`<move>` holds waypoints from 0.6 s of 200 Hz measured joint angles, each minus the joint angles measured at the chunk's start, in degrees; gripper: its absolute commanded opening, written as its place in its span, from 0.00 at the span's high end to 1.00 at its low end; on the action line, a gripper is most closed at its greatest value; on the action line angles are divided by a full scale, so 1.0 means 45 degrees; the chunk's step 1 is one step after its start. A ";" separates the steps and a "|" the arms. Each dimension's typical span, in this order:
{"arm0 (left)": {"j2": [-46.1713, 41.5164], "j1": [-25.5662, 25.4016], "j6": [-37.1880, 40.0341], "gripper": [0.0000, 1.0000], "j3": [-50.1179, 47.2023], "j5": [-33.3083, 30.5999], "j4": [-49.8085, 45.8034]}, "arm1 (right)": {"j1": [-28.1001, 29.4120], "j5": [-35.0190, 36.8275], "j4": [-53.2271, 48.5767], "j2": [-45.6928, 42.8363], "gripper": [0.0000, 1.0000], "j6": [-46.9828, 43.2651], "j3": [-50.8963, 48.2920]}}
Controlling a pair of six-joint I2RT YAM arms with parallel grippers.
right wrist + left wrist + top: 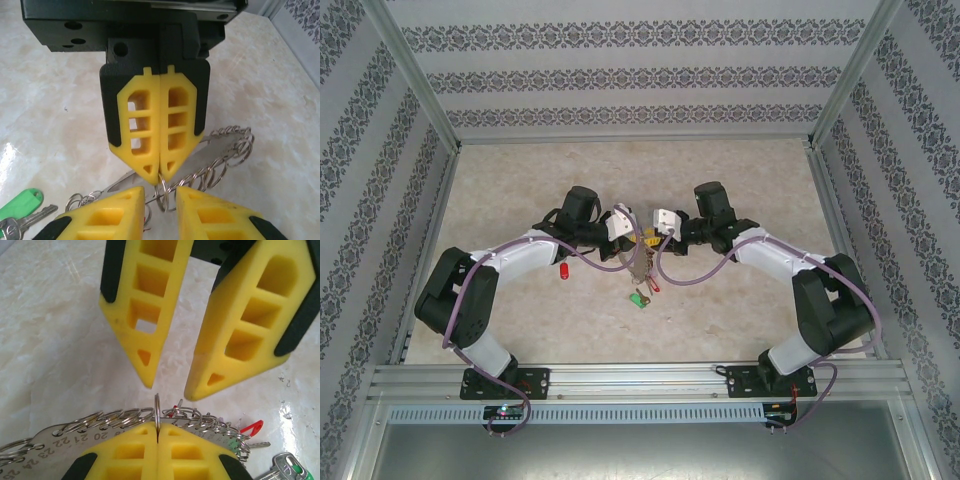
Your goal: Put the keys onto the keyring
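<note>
Showing as a silver cluster between the two arms, the keyring (638,262) is sitting over the middle of the table (520,190) in the top view, and a red-tagged key (563,272) is lying beside the left arm. From the left wrist, the left fingers (130,455) are pinching one small ring of the keyring, a curved silver band carrying stamped numbers and many rings. From the right wrist, the right fingers (100,220) are standing apart with that ring between their tips.

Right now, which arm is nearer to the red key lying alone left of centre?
Left. The red key lies beside the left arm, on its forearm's near side. The right arm is on the far side of the keyring from it.
</note>
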 measured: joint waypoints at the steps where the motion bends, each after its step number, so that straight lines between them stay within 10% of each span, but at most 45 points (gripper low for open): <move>1: 0.0000 0.0000 0.0000 1.00 0.0005 0.0000 -0.0005 | 0.0000 0.0000 -0.0005 0.0015 0.76 -0.0010 0.0015; 120: 0.0000 0.0000 -0.0005 0.97 0.0112 0.0330 -0.0092 | 0.0160 0.0442 -0.0243 0.0335 1.00 -0.0612 0.0165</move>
